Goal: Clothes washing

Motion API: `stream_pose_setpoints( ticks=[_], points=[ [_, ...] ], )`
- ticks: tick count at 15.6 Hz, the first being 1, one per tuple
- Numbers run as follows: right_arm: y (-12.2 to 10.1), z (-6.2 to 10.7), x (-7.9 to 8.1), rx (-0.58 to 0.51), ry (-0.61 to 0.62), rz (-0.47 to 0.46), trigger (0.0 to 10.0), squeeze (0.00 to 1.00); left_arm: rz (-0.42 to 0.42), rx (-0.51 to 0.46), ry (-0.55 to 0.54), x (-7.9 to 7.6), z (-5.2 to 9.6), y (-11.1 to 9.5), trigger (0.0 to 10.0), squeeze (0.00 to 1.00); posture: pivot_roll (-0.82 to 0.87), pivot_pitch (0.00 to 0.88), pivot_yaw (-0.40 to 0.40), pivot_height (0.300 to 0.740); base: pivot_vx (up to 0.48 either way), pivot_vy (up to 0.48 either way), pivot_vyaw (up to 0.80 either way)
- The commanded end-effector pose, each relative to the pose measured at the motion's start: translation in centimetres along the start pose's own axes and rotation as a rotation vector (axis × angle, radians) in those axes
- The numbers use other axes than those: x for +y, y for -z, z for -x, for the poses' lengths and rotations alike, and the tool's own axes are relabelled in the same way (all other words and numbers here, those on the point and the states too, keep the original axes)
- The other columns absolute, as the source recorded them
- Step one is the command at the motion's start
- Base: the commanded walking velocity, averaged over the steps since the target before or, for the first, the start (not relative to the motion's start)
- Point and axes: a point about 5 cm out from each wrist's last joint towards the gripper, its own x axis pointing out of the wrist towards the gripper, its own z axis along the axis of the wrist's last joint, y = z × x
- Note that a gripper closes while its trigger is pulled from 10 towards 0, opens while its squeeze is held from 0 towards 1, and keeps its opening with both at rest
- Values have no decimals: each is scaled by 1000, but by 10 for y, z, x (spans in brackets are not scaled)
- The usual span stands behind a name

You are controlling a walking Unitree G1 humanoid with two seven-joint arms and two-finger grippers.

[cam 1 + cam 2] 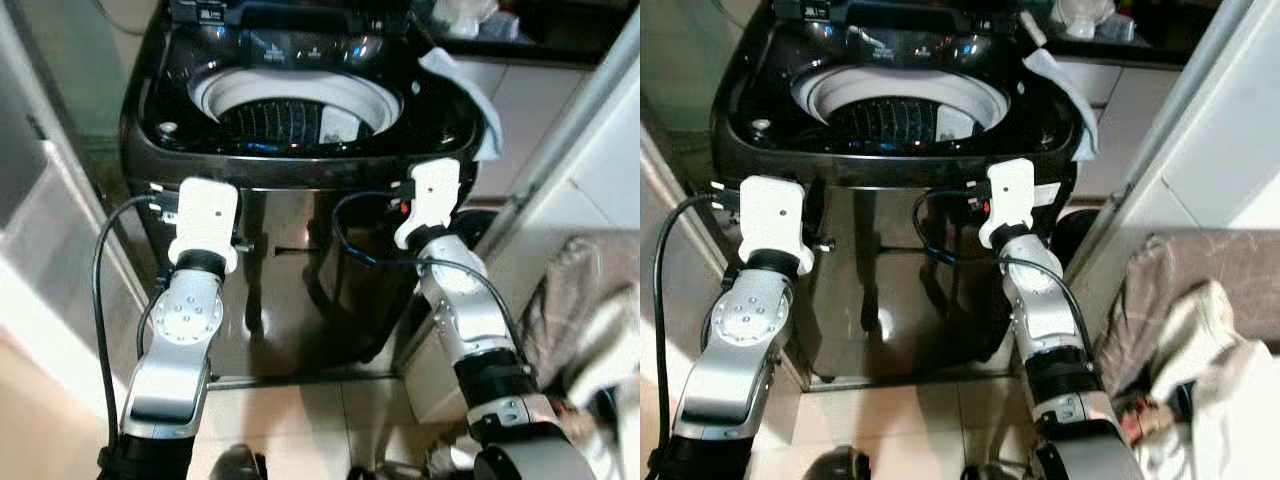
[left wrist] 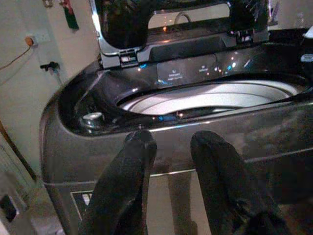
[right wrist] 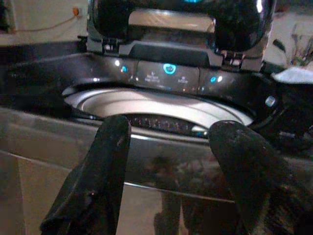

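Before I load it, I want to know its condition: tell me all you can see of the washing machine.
The washing machine is a glossy black top-loader. Its lid stands raised at the back, above a control panel with lit blue indicators. The round opening has a pale rim around a dark ribbed drum. A pale cloth hangs over its right rear corner. Both grippers, left and right, point at its front, open, not touching.
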Motion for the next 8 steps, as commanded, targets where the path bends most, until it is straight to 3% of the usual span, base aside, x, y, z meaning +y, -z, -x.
stream_pose_setpoints(
  ticks=[1,2,8],
  points=[
    [-3,-2,-4,-4,1,2,10000,0,16,-9,-10,-1,-1,-3,10000,0,89,9,-58,740,0,454,0],
    [-1,-3,-3,5,-4,3,10000,0,13,7,-18,-3,-1,0,10000,0,89,13,-60,740,0,450,0],
    [9,1,-8,49,-21,13,10000,0,-21,12,-41,-8,-5,2,10000,0,73,18,-62,740,0,0,0]
  ],
)
